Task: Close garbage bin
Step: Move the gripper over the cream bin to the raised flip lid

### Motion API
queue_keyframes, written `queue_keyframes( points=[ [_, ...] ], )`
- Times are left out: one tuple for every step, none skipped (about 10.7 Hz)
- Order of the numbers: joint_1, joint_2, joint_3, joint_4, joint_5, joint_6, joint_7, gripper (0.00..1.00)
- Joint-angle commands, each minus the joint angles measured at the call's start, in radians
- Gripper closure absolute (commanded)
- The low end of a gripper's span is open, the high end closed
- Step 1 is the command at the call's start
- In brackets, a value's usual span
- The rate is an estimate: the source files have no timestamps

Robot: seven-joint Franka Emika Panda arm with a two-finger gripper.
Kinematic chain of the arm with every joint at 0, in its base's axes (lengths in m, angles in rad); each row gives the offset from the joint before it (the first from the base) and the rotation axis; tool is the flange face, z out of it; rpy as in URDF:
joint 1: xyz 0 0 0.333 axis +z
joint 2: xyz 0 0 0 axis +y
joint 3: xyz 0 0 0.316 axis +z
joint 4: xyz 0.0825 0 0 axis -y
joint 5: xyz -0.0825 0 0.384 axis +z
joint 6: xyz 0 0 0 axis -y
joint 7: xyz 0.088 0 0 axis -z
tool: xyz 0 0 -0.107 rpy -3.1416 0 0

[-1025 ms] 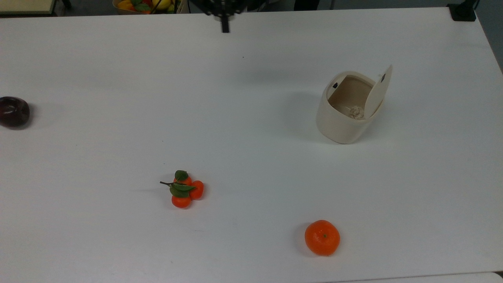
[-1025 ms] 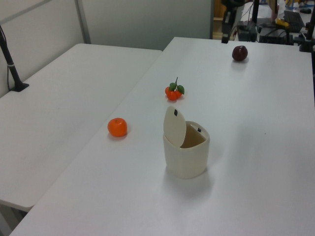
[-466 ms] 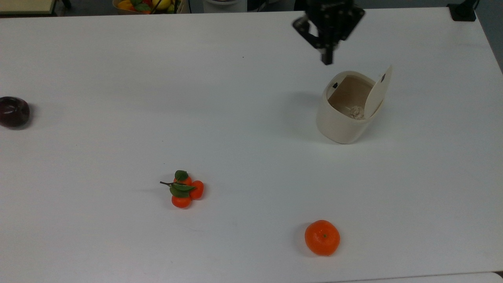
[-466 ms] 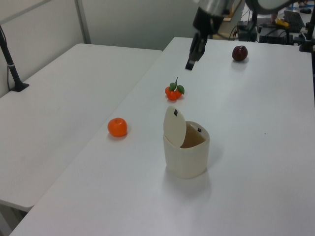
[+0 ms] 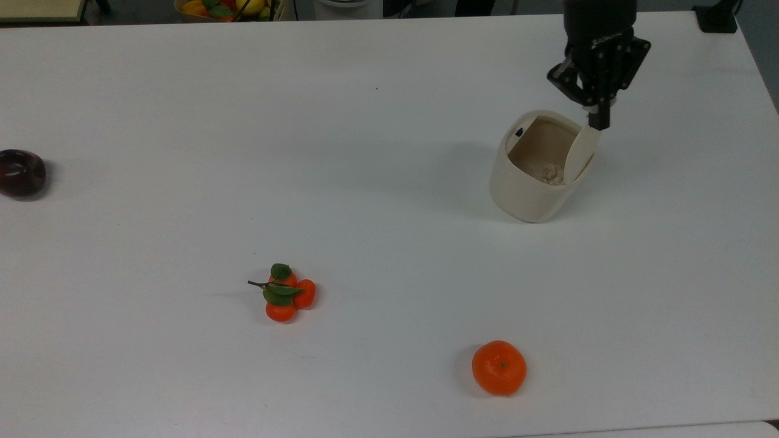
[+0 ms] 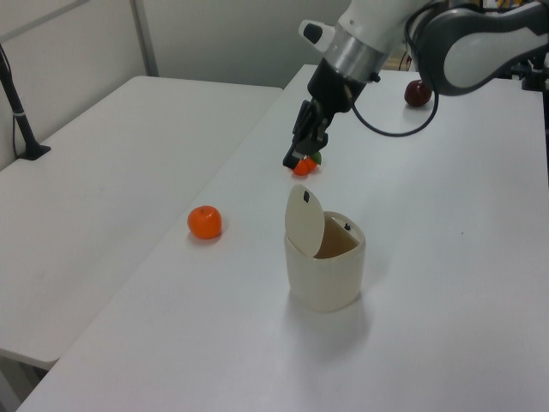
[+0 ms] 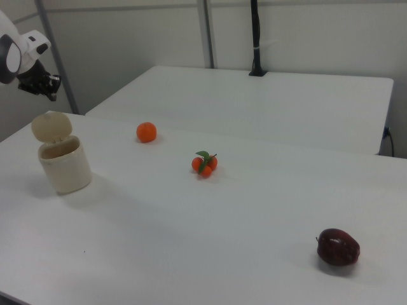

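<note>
The cream-white garbage bin (image 5: 526, 194) stands on the white table at the top view's right, and it also appears in the left view (image 6: 326, 279) and the right view (image 7: 65, 168). Its flat lid (image 5: 581, 155) stands upright on the hinge, so the bin is open. A crumpled wad of paper (image 5: 552, 174) lies inside. My gripper (image 5: 600, 120) hangs just above the lid's upper edge, fingers together and holding nothing. In the left view the gripper (image 6: 295, 159) hovers a little above and behind the lid (image 6: 304, 219). In the right view the gripper (image 7: 51, 86) is above the lid (image 7: 51, 127).
An orange (image 5: 499, 367) lies near the table's front edge. A cluster of small tangerines with leaves (image 5: 284, 293) sits mid-table. A dark red apple (image 5: 21, 173) rests at the top view's far left. A fruit basket (image 5: 225, 7) stands beyond the table's far edge.
The arm has swept from the top view's upper centre toward the right and come down over the bin's upright lid. The bin and the fruit have not moved.
</note>
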Motion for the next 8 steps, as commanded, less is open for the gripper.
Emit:
queue_keyframes(
  points=[
    [0.031,0.015,-0.010,-0.007,0.018,0.052,-0.021,1.00],
    [0.031,0.016,-0.007,-0.009,0.019,0.049,-0.050,1.00],
    [0.030,0.018,0.004,-0.012,0.021,0.040,-0.064,1.00],
    [0.031,0.018,0.006,-0.015,0.021,0.023,-0.089,1.00],
    [0.031,0.016,0.006,-0.010,0.022,-0.051,-0.121,1.00],
    [0.030,0.015,0.007,-0.007,0.030,-0.117,-0.147,1.00],
    [0.031,0.015,0.009,-0.007,0.038,-0.131,-0.163,1.00],
    [0.031,0.012,0.009,-0.009,0.036,-0.145,-0.164,1.00]
  ],
)
